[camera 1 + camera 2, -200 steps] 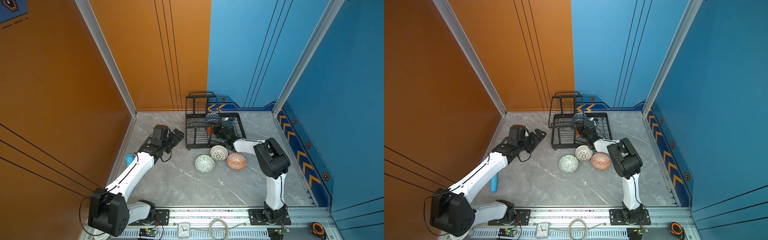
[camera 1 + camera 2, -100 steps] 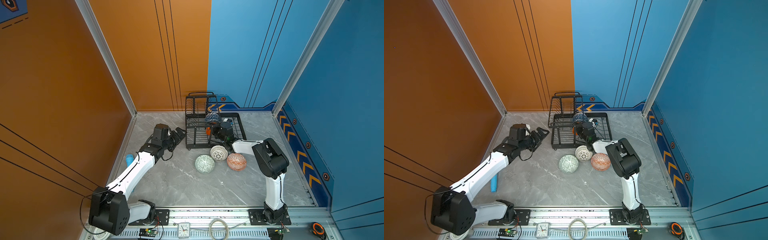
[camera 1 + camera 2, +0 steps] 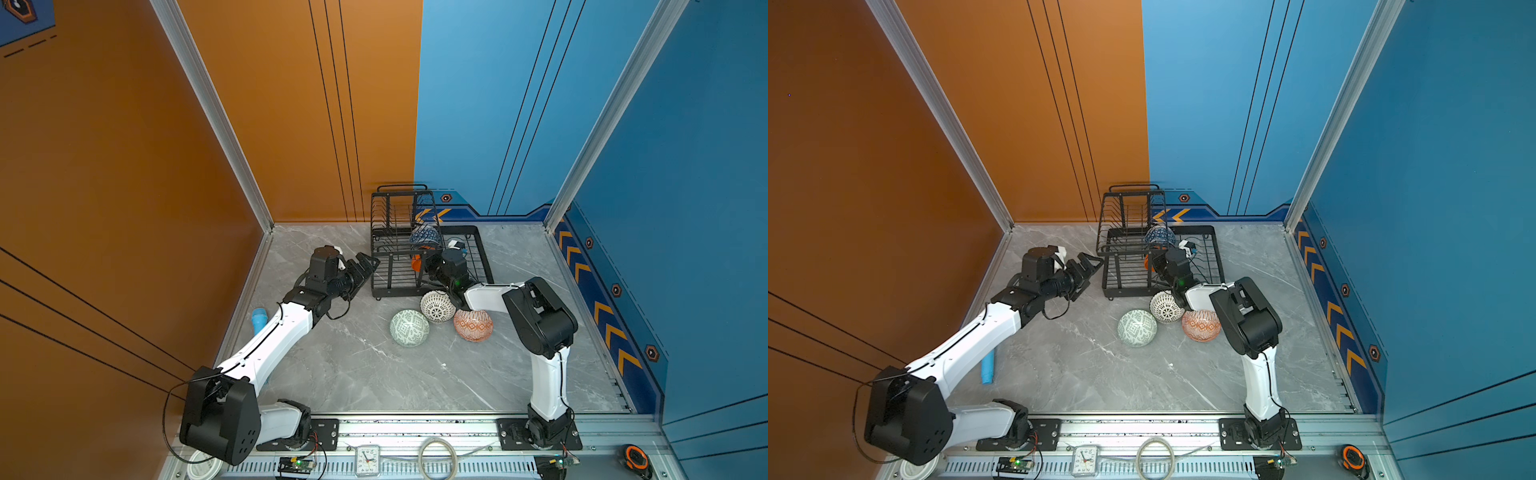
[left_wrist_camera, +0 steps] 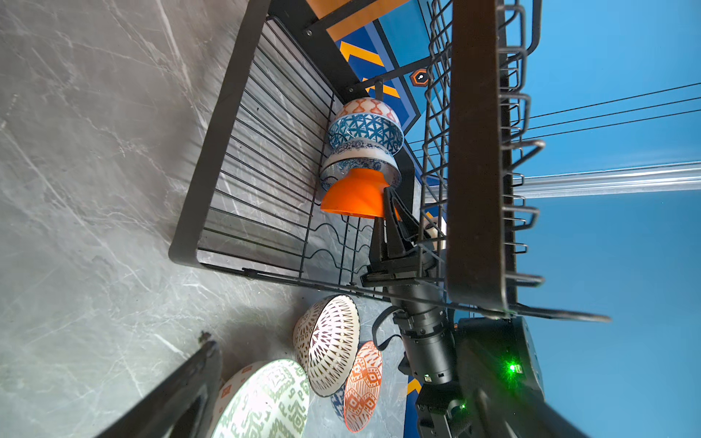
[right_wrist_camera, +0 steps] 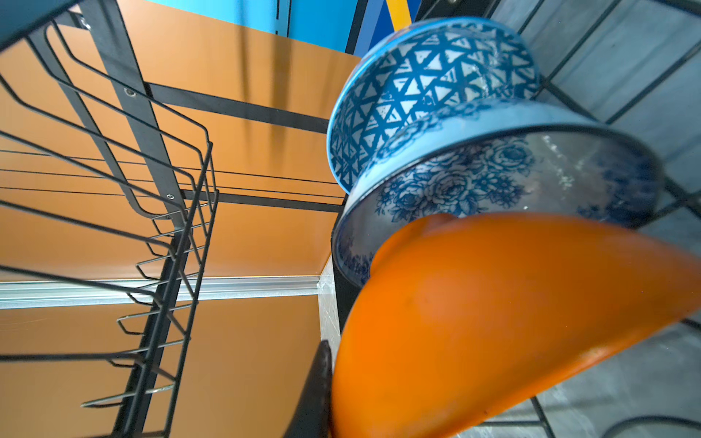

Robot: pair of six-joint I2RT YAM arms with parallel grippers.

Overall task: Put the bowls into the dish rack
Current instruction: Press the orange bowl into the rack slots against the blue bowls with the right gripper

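Note:
The black wire dish rack (image 3: 384, 286) (image 3: 1113, 289) stands at the back of the table. Inside its lower tier the blue geometric bowl (image 4: 364, 132) (image 5: 417, 87), the white floral bowl (image 4: 360, 163) (image 5: 493, 178) and the plain orange bowl (image 4: 352, 197) (image 5: 493, 322) lean nested together. My right gripper (image 4: 390, 206) (image 3: 424, 262) is shut on the orange bowl's rim; one finger (image 5: 316, 394) shows beside it. The green patterned bowl (image 3: 409, 328) (image 3: 1137, 328), lattice bowl (image 3: 437, 306) and orange-white diamond bowl (image 3: 473, 325) lie on the table before the rack. My left gripper (image 3: 365, 266) (image 3: 1086, 266) is open and empty at the rack's left side.
A light-blue cylinder (image 3: 258, 319) (image 3: 987, 368) lies by the left wall, under my left arm. A clock (image 3: 368, 459), a cable ring (image 3: 437, 457) and a tape measure (image 3: 636, 456) sit on the front rail. The rack's upper slotted shelf (image 4: 474, 151) hangs over the bowls.
My left gripper has moved right, up to the rack's left side, still open. The right gripper has stayed in the rack, shut on the orange bowl.

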